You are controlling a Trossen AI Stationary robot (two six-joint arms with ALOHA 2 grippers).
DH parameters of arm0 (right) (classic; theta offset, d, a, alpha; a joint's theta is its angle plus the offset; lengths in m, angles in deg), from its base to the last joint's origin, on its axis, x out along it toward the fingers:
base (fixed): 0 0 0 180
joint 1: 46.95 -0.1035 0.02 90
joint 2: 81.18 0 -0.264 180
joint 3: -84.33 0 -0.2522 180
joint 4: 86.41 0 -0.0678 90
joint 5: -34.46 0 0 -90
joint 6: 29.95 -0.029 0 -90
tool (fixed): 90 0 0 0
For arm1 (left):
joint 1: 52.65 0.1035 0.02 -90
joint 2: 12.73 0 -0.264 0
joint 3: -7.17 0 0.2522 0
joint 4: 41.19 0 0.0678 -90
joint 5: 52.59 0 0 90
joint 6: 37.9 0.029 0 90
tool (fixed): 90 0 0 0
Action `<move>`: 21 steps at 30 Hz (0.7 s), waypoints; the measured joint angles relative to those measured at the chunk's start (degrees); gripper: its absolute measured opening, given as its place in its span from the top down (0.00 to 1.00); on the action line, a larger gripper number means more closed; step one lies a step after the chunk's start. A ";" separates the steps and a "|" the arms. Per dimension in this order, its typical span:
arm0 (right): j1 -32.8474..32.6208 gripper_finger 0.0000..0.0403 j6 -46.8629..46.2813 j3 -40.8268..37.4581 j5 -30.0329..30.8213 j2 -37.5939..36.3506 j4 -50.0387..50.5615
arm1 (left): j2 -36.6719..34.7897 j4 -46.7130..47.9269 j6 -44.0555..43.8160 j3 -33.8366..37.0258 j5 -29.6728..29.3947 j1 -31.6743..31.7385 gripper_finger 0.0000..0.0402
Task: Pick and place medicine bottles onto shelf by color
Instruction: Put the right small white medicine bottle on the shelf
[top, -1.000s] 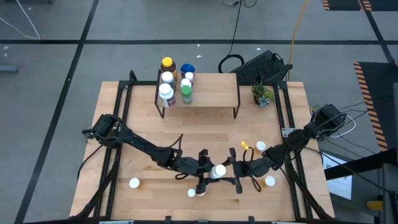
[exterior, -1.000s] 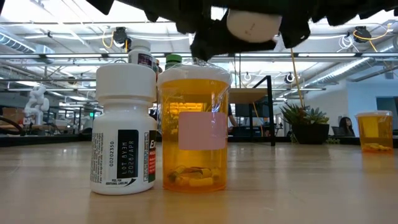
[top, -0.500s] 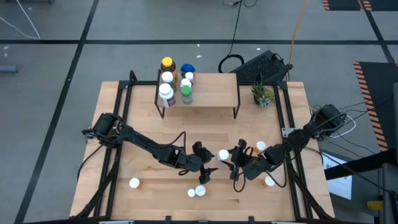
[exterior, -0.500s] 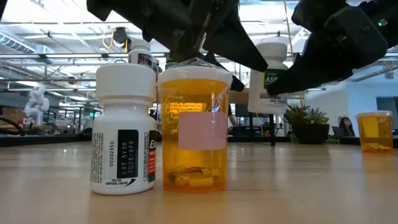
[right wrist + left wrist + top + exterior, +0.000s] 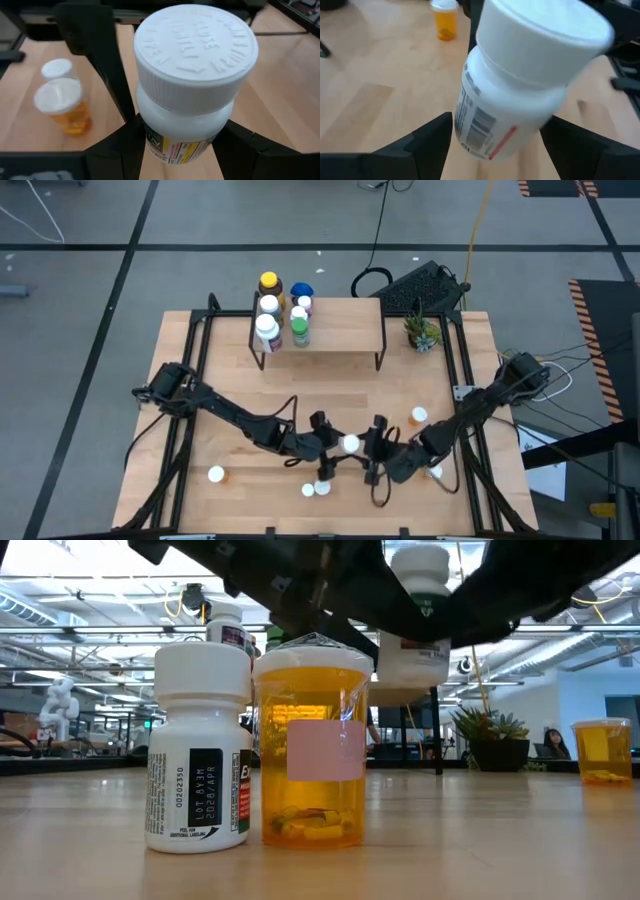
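Note:
A white medicine bottle [image 5: 350,444] with a white cap hangs above the table's near middle, between my two grippers. My right gripper [image 5: 180,135] is shut on it. My left gripper [image 5: 497,125] is open, and its fingers stand on either side of the bottle's lower body [image 5: 485,135]. I cannot tell whether they touch it. The shelf [image 5: 340,325] stands at the far middle. Several bottles [image 5: 268,330] stand on its left end. My right gripper pinches the white bottle's body [image 5: 152,145] just below the cap, one finger on each side. The fingers come level from the table's right. The bottle [image 5: 415,630] stands upright in the hold, cap up, lifted clear of the table.
A white bottle [image 5: 200,750] and an orange bottle [image 5: 312,750] stand together near the front edge. More bottles stand at the near left [image 5: 216,474] and the right [image 5: 418,416]. A potted plant [image 5: 422,332] sits at the far right, beside the shelf.
A second ago the white bottle hung between the two grippers, cap up. My right gripper then carried it toward the far edge. It has now brought the bottle back toward the near left, in between my left gripper's fingers.

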 joint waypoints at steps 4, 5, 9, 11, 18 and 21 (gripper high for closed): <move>-0.72 0.52 0.31 7.55 1.49 4.99 8.00 | 0.00 1.24 1.40 0.13 0.52 -0.74 0.26; -0.78 0.52 -0.54 9.21 1.82 5.87 10.55 | 0.00 1.30 1.92 0.13 0.56 -0.92 0.26; -0.73 0.52 -4.39 12.66 3.60 7.15 17.89 | 0.01 0.83 3.23 0.13 -0.28 -1.81 0.26; -0.33 0.52 -5.11 12.42 3.73 6.94 18.57 | 0.09 0.73 3.61 0.13 -0.95 -1.95 0.26; -0.13 0.52 -5.35 10.82 3.88 5.88 18.23 | 0.09 0.43 3.39 0.13 -0.92 -1.84 0.26; -0.11 0.52 -5.33 10.26 3.98 5.86 18.34 | 0.09 0.41 3.35 0.13 -0.75 -1.84 0.26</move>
